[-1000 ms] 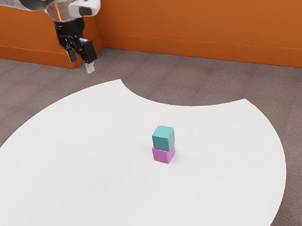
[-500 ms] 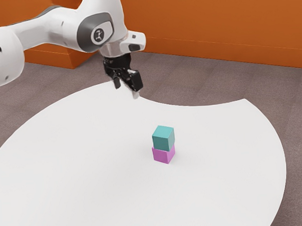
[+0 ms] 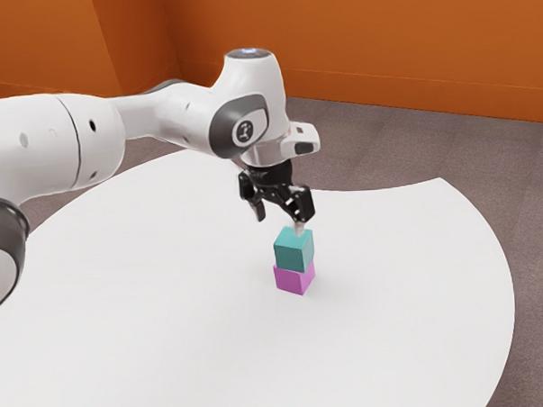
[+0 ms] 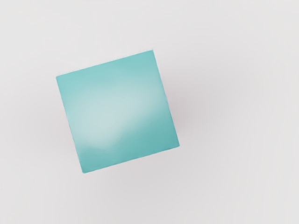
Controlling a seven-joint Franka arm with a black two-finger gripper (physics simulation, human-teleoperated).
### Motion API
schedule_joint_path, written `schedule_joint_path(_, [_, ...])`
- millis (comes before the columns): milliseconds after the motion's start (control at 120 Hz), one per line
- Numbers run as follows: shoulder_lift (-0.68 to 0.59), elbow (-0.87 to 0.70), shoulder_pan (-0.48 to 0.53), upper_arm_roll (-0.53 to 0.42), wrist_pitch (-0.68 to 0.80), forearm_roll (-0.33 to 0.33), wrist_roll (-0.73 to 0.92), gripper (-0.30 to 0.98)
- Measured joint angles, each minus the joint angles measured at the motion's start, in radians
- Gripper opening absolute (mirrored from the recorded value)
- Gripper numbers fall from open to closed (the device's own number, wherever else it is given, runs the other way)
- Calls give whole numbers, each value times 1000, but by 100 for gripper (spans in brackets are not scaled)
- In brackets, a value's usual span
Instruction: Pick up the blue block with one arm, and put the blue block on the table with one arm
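Exterior view: pink block (image 3: 293, 277) on table (image 3: 168, 307), blue block (image 3: 294, 254) stacked atop. Gripper (image 3: 280, 223) low above blue block, fingers well apart, grasp empty. Wrist view: blue block's top, pale sheen. Orange wall (image 3: 382, 45) far side.

I have open room between my gripper (image 3: 280, 223) and the blue block (image 3: 294, 249) just below it; the fingers stand apart. That block sits on the pink one (image 3: 293, 277), so the stack blocks any low pass across this spot. Around it, on all four sides, I see open tabletop (image 3: 168, 307), with a wide stretch toward the exterior view's left and a narrower one toward its right.
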Motion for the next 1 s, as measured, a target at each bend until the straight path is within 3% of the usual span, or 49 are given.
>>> schedule_joint_path(383, [163,139,155,-127,27,-1,-58,69])
schedule_joint_path(1000, [261,192,178,-155,32,0,-97,69])
